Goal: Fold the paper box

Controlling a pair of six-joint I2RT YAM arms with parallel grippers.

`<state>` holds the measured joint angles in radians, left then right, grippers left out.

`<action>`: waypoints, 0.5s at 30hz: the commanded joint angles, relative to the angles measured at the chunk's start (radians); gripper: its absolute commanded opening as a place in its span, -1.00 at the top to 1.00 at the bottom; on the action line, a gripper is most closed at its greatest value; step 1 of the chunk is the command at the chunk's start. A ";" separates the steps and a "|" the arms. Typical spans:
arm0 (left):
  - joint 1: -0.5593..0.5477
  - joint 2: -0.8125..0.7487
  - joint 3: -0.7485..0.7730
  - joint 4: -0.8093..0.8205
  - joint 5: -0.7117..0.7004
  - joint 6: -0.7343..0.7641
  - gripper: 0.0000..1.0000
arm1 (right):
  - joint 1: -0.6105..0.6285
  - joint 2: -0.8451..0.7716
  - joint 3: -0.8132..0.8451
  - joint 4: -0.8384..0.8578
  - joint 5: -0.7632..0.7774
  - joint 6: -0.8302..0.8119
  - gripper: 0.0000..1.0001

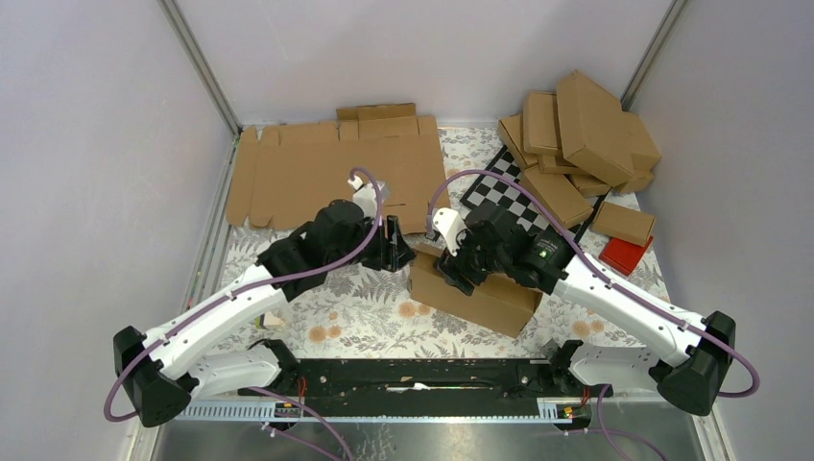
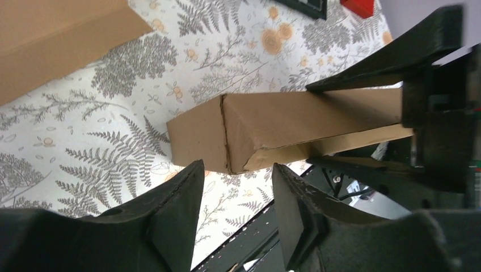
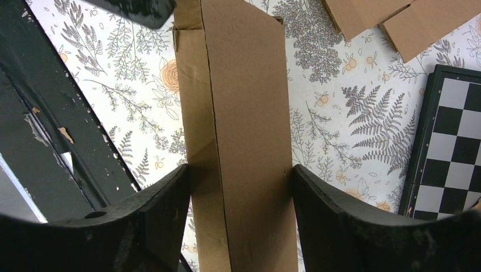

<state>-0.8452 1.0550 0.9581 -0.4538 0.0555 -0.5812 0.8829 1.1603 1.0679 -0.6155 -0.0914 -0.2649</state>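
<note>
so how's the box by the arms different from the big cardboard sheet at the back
The paper box is folded up into a box shape; the flat cardboard sheet lies unfolded, its flaps spread out. The paper box is close to the arms, gripped between the fingers of the right gripper; the flat cardboard sheet lies at the far edge, and no gripper touches it. The sheet covers far more of the table. Both are plain brown cardboard.

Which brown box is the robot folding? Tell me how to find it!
Find the flowery tablecloth covering the table. In its middle, toward the near edge, sits one shallow brown cardboard box. Unlike the heap of brown boxes at the back right, it sits alone, held in the right hand.
</note>
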 commanded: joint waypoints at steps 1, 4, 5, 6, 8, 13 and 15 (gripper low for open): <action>0.032 0.009 0.096 0.023 0.086 0.018 -0.06 | 0.001 -0.025 -0.004 0.005 0.032 -0.008 -0.29; 0.051 0.028 0.113 0.065 0.121 0.011 -0.27 | 0.001 -0.025 -0.003 0.005 0.033 -0.008 -0.30; 0.064 0.035 0.120 0.070 0.121 0.000 -0.33 | 0.002 -0.027 -0.003 0.005 0.032 -0.008 -0.29; 0.074 0.043 0.127 0.074 0.121 -0.005 -0.37 | 0.002 -0.026 -0.003 0.005 0.032 -0.008 -0.29; 0.090 0.066 0.143 0.078 0.125 -0.011 -0.37 | 0.002 -0.027 -0.005 0.004 0.032 -0.008 -0.29; 0.116 0.106 0.141 0.073 0.136 -0.022 0.08 | 0.002 -0.030 -0.006 0.005 0.032 -0.008 -0.29; 0.119 0.109 0.118 0.086 0.149 -0.034 0.30 | 0.002 -0.029 -0.007 0.005 0.032 -0.008 -0.29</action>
<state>-0.7357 1.1568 1.0660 -0.4206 0.1642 -0.5976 0.8829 1.1564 1.0660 -0.6163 -0.0868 -0.2653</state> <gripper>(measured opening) 0.427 0.679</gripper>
